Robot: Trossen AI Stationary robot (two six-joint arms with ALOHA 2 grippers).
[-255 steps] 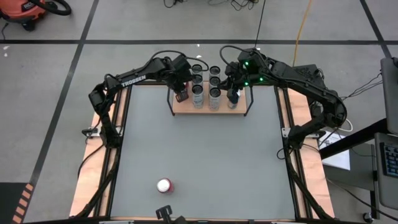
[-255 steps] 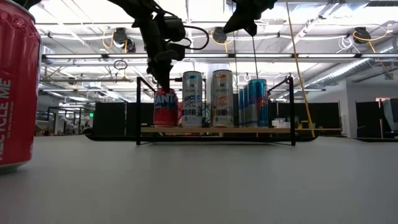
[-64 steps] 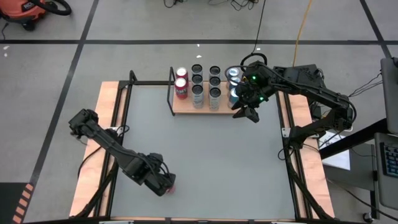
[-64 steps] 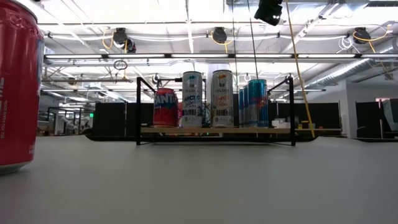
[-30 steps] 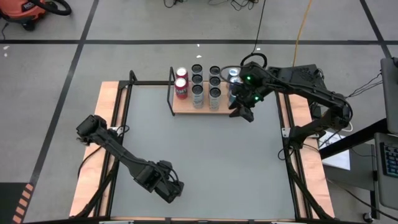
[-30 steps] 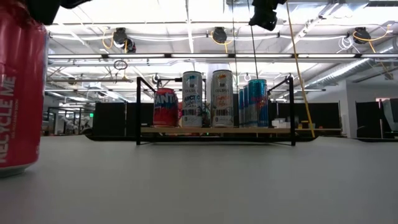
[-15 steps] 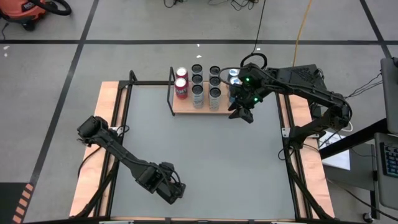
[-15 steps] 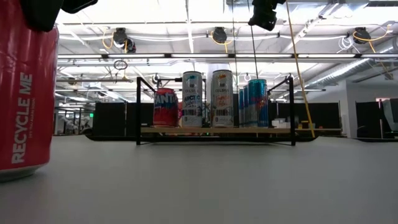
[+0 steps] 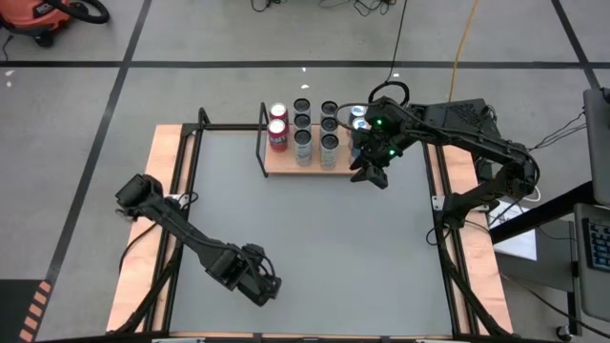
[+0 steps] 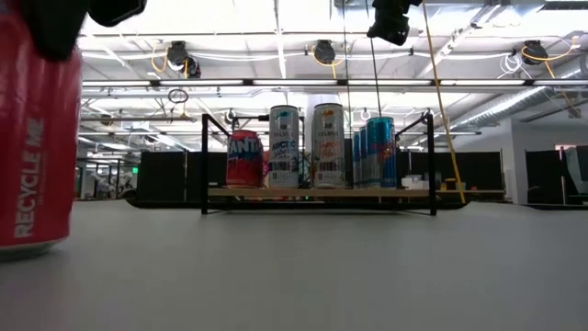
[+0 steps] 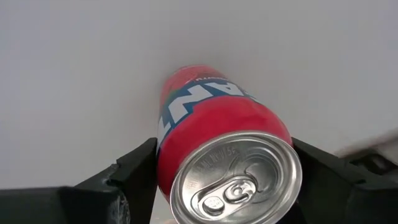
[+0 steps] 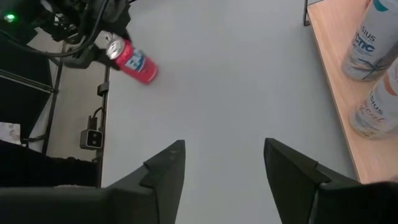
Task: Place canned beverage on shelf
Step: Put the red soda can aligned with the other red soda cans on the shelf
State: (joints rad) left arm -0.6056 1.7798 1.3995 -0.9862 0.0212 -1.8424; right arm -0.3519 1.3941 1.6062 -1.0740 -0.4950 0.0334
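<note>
Shelf [image 9: 315,160] serves as the reference: a light-wood board with black rod frames at both ends, standing at the far edge of the grey tabletop [image 9: 315,238]. It carries two red cans [image 9: 277,129] at its left end, six tall silver cans [image 9: 315,129] in the middle and blue cans [image 10: 375,152] at its right end, all upright.

Red canned beverage [image 11: 214,140] is well apart from the shelf, at the near edge of the tabletop and to the left of the shelf's left end. In the left wrist view its silver top with the pull tab faces the camera. In the low view it fills the left border, with the white words "RECYCLE ME" running up its side. Whether its base touches the tabletop cannot be told.

Left gripper [image 11: 224,165] is at this can, also at the near edge and well apart from the shelf. Its two dark fingers [image 11: 140,168] sit one on each side of the can body, clamped against it.

Right gripper [image 9: 372,173] hangs above the tabletop just in front of the shelf's right end, near the blue cans and touching none of them. In the right wrist view its fingers [image 12: 165,168] stand apart with nothing between them.
</note>
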